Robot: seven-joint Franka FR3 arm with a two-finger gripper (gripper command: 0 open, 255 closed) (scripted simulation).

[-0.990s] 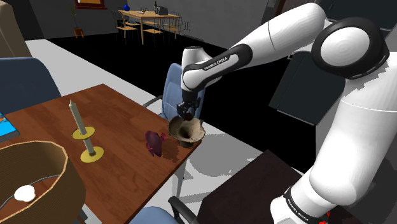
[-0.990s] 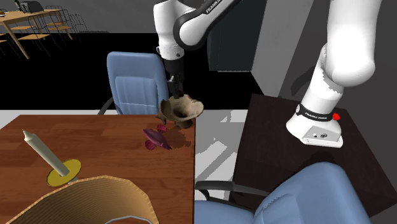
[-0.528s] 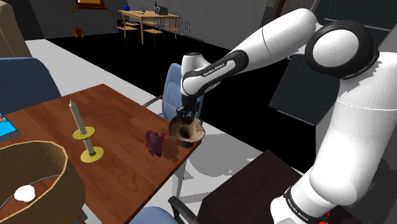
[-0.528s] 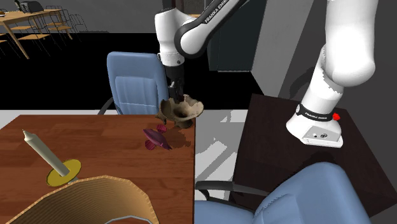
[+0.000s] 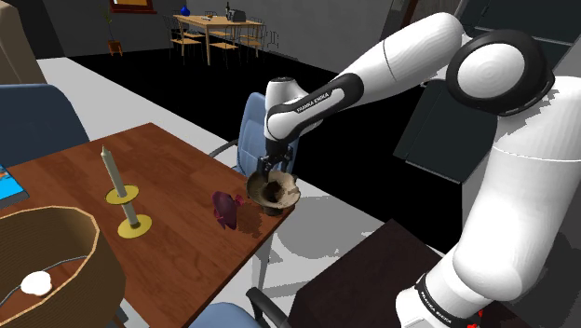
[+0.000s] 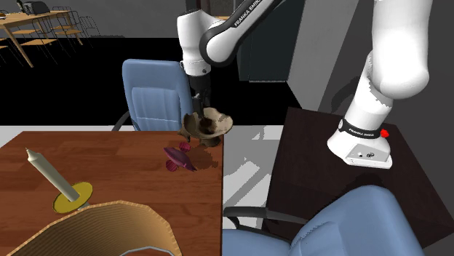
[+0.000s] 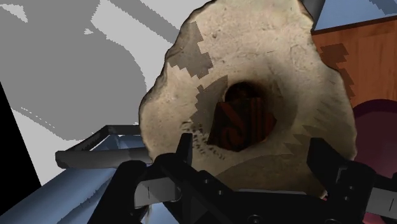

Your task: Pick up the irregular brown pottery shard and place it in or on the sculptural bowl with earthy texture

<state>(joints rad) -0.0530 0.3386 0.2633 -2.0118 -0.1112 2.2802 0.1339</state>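
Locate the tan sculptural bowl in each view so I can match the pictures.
Shoulder view: bowl mid-picture, on the wooden table's right corner.
Second exterior view: bowl at the table's far right corner, before the blue chair.
Wrist view: bowl just beyond the open claw.
Shared landmark: the wooden table's edge beside the bowl.

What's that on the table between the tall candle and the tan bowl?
A small purple object lies there, between candle and bowl, in the shoulder view.
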